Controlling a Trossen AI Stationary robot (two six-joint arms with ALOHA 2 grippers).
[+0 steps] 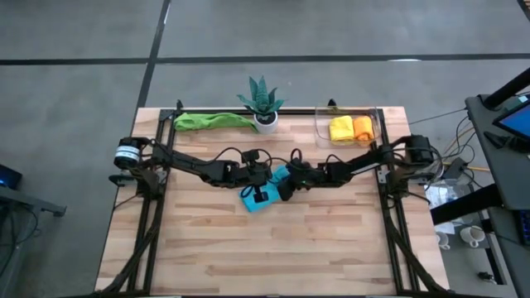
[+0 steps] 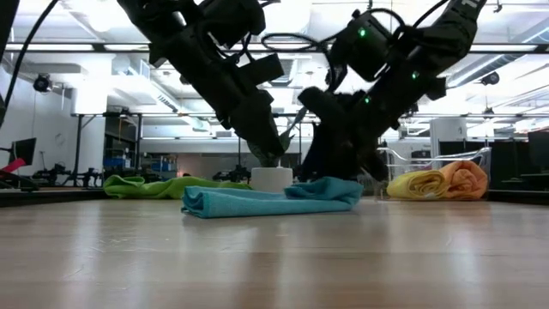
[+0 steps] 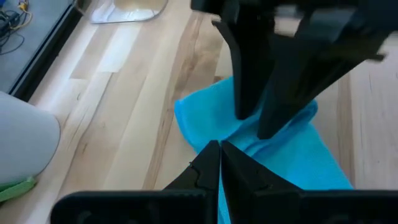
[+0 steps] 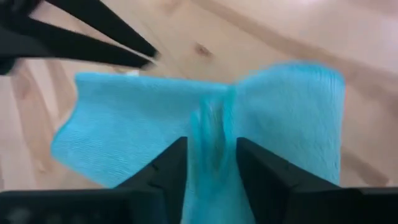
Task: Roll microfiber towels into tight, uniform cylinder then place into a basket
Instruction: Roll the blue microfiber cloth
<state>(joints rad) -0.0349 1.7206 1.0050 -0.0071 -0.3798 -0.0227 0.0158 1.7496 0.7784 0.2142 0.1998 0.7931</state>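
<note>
Your light blue microfiber towel [image 1: 263,196] lies at the middle of the tabletop [image 1: 273,248], loosely folded and rumpled, not yet a cylinder. It will handle as light, limp and a little grabby: it sags, bunches under any push, and springs open if you let a fold go. Take it by a bunched edge or fold, not the flat face.

Your right end effector [image 4: 211,163] stands partly open, its 2 fingers straddling a raised pleat of the blue cloth; it looks neither pinched nor clear of it. Your left end effector [image 3: 219,163] is closed, tips together at the cloth's edge, and you can't tell whether any cloth is caught between them.

At 1 o'clock from the blue towel sits the clear basket [image 1: 321,124], with a yellow roll [image 1: 340,128] and an orange roll [image 1: 363,127] touching side by side inside. At 11 o'clock, a green towel [image 1: 211,121] lies unrolled just beside the potted plant [image 1: 263,101], which stands at 12 o'clock.

Judging by the slack, you'll need steady tension on 1 edge while rolling, or the cylinder comes out loose.
</note>
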